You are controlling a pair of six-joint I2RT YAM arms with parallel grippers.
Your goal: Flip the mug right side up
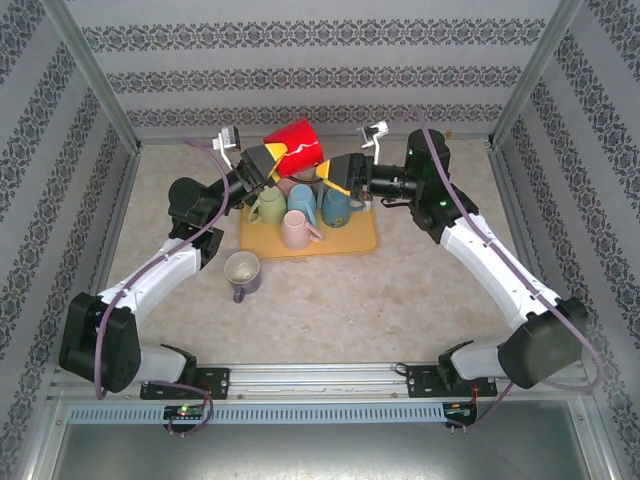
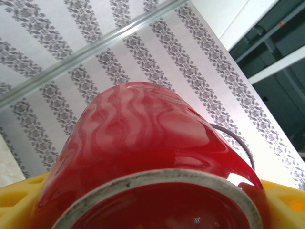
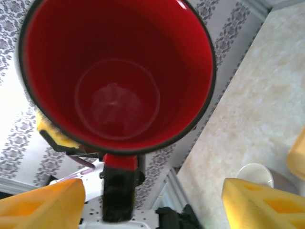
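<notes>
- Nearest my bases, one pale mug (image 1: pixel 241 270) stood alone on the table, mouth up, just off the front left corner of the yellow tray (image 1: pixel 365 240).
- On the tray I counted five mugs: a pink one (image 1: pixel 296 230) in front, then a green one (image 1: pixel 266 207), a light blue one (image 1: pixel 300 200) and a teal one (image 1: pixel 336 205) in a row behind it, and another pink one partly hidden behind the row. I could not tell for certain which way up each sat.
- Beyond them, my right gripper (image 1: pixel 328 172) hung over the tray's back edge. Its fingers (image 3: pixel 43 202) were spread wide with the red mug's handle between them, and they faced straight into the red mug's mouth.
- My left gripper (image 1: pixel 268 160) had its fingers (image 2: pixel 24 195) clamped on the base end of the red mug (image 1: pixel 295 147), one on each side.
- That mug, the seventh counting every cup, was in the air above the back of the tray. It was tipped onto its side, its mouth towards my right hand.
- I judged the job about half done: the mug was lifted and part turned. Left to do was to bring the mouth fully upward and set it down upright.
</notes>
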